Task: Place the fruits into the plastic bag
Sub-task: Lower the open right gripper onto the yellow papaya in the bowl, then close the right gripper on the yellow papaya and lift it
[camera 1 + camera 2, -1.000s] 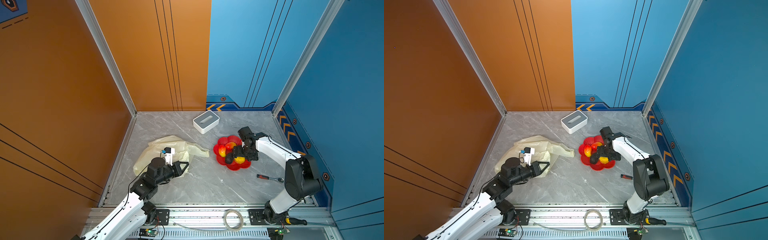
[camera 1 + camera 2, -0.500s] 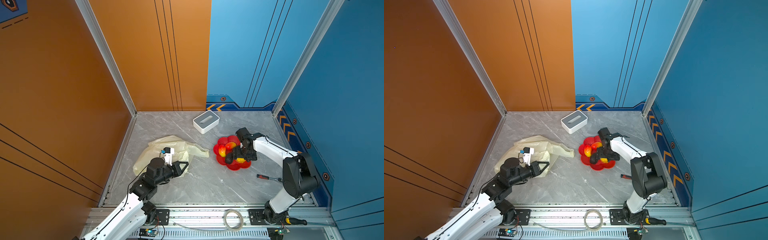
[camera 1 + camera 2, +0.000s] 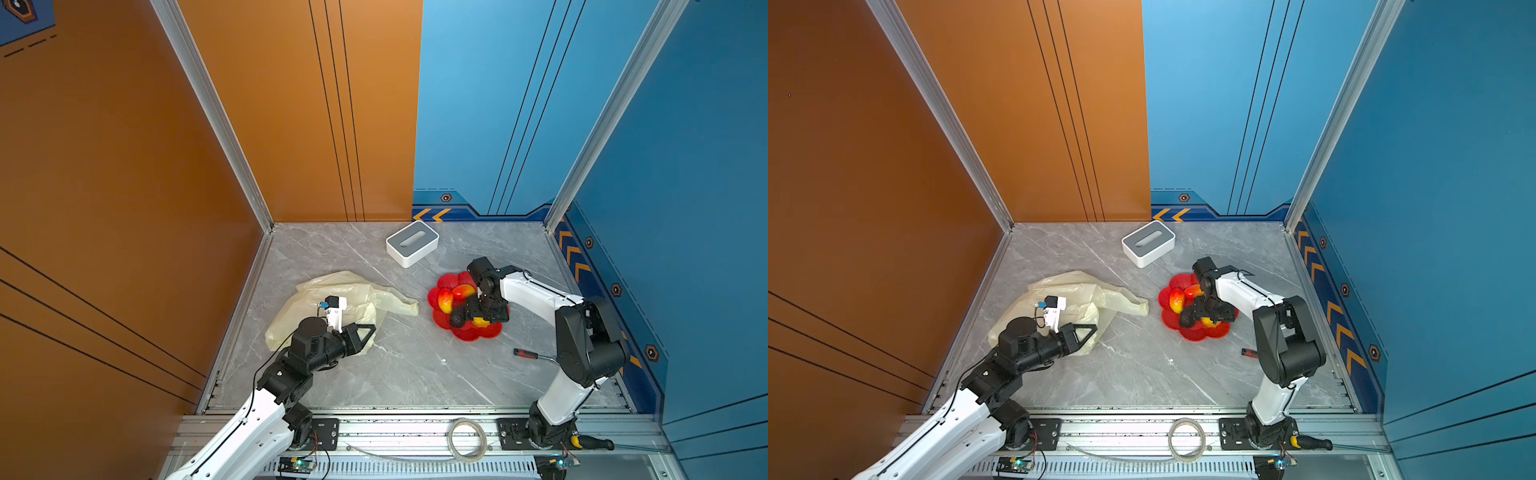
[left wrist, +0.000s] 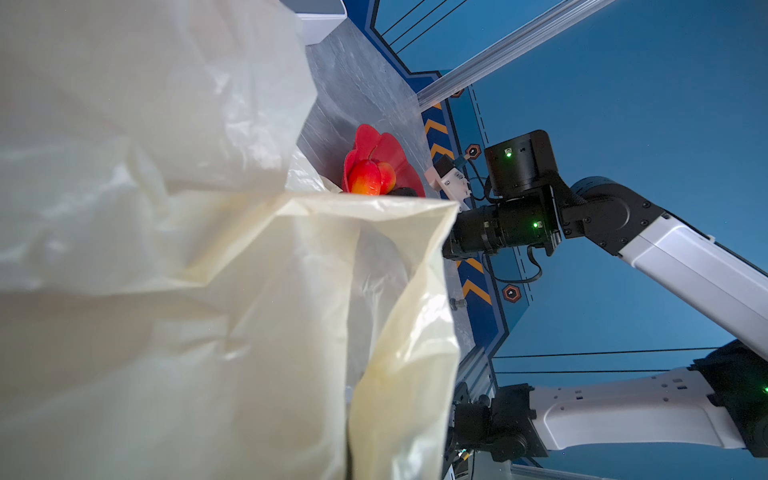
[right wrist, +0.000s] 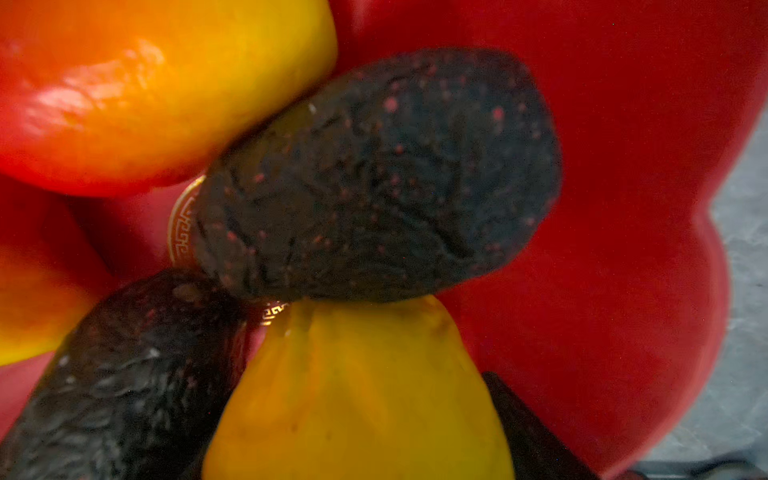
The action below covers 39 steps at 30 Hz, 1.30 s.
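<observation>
Red flower-shaped dish (image 3: 478,336) holds the fruit: two red-yellow mangoes (image 3: 445,300), a dark avocado (image 3: 457,318) and a yellow fruit (image 3: 480,321). The plastic bag (image 3: 332,286) lies crumpled to the left, well apart from the dish (folds hide its inside). A white-and-grey box (image 3: 412,243) with a slotted top stands behind both.

The right gripper (image 3: 484,318) is down in the dish over the yellow fruit. The left gripper (image 3: 365,330) has its jaws together at the bag's near edge, pinching the film.

Right wrist view only: a second dark fruit, bumpy (image 5: 374,178), rests on the yellow fruit and against a mango. There is a gold key-pattern emblem (image 5: 183,224) on the dish floor. One black finger (image 5: 528,428) sits just beside the yellow fruit. That fruit lies between the jaws; whether they press on it I cannot tell.

Left wrist view only: bag film fills most of the frame, with a mango and a dish petal showing past its edge.

Surface: grey veined marble tabletop (image 3: 415,374). A red-handled ratchet wrench lies near the right arm. Orange walls (image 3: 124,166) stand on the left, blue walls (image 3: 685,166) on the right.
</observation>
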Tool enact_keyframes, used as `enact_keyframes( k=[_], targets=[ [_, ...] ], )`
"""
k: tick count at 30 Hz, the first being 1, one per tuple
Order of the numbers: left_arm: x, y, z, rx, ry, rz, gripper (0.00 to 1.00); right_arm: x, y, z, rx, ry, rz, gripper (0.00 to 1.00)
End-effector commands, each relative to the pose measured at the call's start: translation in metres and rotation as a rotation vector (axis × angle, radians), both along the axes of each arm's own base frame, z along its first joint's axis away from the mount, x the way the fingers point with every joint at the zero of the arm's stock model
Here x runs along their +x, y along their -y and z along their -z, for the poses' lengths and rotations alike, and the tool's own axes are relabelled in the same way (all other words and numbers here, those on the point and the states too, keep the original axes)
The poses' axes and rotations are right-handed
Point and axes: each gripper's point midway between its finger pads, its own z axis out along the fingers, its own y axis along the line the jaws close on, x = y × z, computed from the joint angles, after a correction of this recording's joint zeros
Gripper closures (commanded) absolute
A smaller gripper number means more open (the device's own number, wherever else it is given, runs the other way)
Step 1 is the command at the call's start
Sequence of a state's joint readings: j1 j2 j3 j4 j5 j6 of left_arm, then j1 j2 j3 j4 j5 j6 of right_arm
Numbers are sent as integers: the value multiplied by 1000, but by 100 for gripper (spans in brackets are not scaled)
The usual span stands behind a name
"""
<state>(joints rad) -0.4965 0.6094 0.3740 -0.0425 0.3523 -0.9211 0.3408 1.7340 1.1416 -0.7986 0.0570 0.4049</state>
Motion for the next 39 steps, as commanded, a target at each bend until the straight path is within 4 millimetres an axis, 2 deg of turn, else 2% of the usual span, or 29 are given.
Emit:
enact_keyframes(
  k=[1, 7, 13, 19, 29, 39],
  targets=[
    [-2, -2, 6, 8, -7, 10, 100, 7, 2, -4, -29, 19, -11, 29],
    [-3, -2, 7, 7, -8, 8, 100, 7, 1, -5, -27, 21, -14, 40],
    [-3, -4, 6, 4, -7, 4, 100, 6, 1, -7, -25, 22, -13, 41],
    [-2, -3, 5, 2, -4, 5, 100, 6, 1, -22, -18, 45, -16, 42],
    [-1, -3, 2, -4, -1, 2, 100, 8, 3, -78, 1, 138, -34, 42],
    [0, -2, -2, -5, 5, 8, 100, 11, 2, -152, 60, 291, -25, 43]
  ],
)
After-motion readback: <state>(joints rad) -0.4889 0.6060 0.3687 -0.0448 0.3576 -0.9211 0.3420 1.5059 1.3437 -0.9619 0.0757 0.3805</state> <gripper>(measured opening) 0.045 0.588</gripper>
